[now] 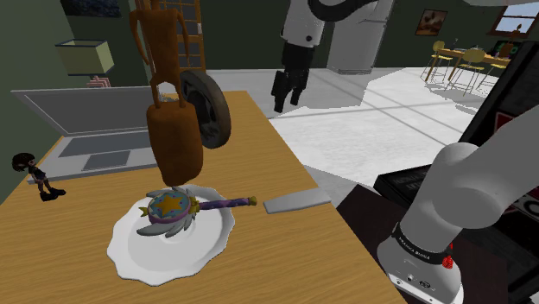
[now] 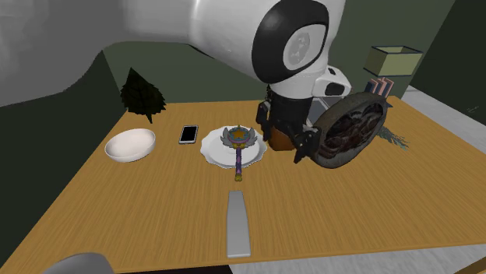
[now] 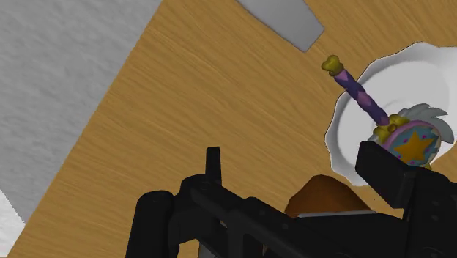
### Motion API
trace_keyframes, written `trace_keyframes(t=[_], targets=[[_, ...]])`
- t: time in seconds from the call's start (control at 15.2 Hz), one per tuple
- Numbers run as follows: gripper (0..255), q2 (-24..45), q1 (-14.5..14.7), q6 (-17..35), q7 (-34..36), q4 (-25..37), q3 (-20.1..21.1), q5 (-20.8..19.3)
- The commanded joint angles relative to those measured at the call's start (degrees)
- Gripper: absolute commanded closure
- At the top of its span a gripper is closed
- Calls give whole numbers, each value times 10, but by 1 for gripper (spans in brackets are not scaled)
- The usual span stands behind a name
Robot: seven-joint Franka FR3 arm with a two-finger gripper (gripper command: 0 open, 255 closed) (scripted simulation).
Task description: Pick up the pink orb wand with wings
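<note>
The wand (image 1: 173,206) has a round pink-rimmed head with a yellow star, pale wings and a purple handle. It lies on a white plate (image 1: 138,255) on the wooden table. In the second exterior view the wand (image 2: 237,140) lies on the plate (image 2: 214,146) with its handle toward the near edge. My black gripper (image 1: 288,102) hangs open, high over the table and well away from the wand. In the second exterior view the gripper (image 2: 282,145) is just right of the plate. In the wrist view the wand (image 3: 399,135) lies beyond my right fingertip (image 3: 381,165), and nothing is held.
A tall brown object (image 1: 173,138) and a dark round disc (image 1: 207,108) stand right behind the plate. A grey flat slab (image 1: 296,201) lies past the handle's end. A laptop (image 1: 95,129), a small figurine (image 1: 39,177), a white bowl (image 2: 130,145) and a phone (image 2: 188,134) also sit on the table.
</note>
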Motion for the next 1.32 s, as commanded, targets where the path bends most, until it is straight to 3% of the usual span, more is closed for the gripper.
trace_keyframes(t=[0.0, 0.59, 1.25], targets=[[0, 33, 13, 23, -10, 9, 16, -4], [0, 170, 60, 104, -45, 54, 80, -46], [0, 324, 117, 169, -59, 117, 140, -137]])
